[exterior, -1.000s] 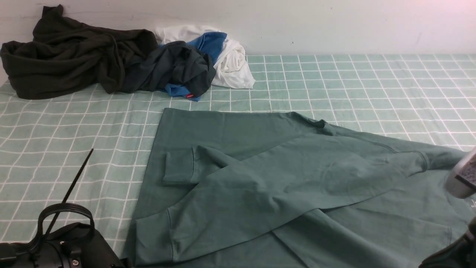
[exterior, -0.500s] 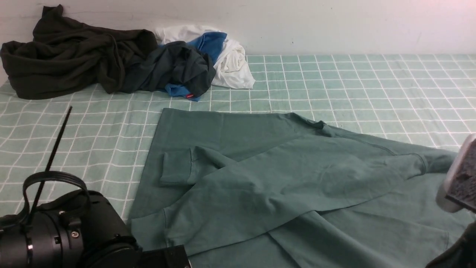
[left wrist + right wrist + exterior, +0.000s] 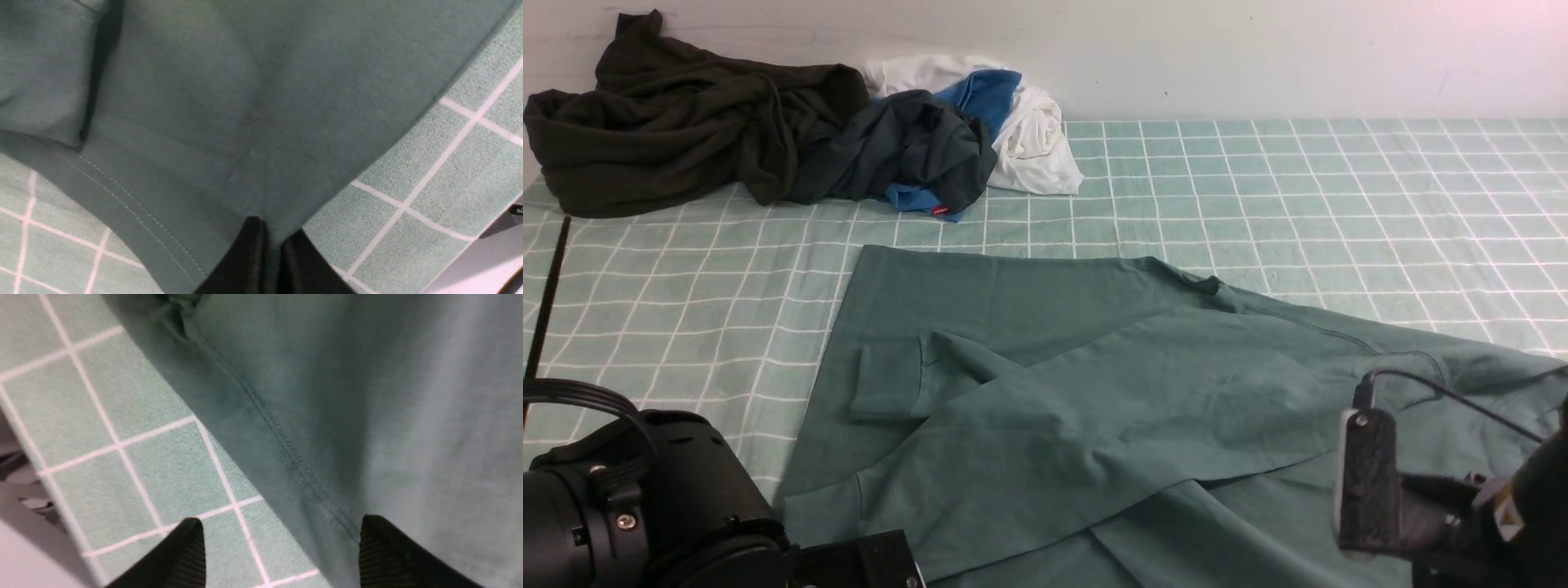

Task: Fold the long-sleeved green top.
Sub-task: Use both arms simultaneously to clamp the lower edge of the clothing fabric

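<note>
The left hand (image 3: 274,233) pinches the hem of the green long-sleeved top (image 3: 1094,392) — the right hand (image 3: 280,527) is spread wide over its seamed edge, gripping nothing. The top lies spread on the checked surface (image 3: 1339,188); likely soft, limp jersey — best gripped at hem corners.

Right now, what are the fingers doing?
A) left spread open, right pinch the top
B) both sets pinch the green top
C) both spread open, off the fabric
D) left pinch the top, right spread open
D: in the left wrist view the left fingers are closed together with the green top puckered between them. In the right wrist view the right fingers stand wide apart, one over the checked sheet and one over the top.
</note>
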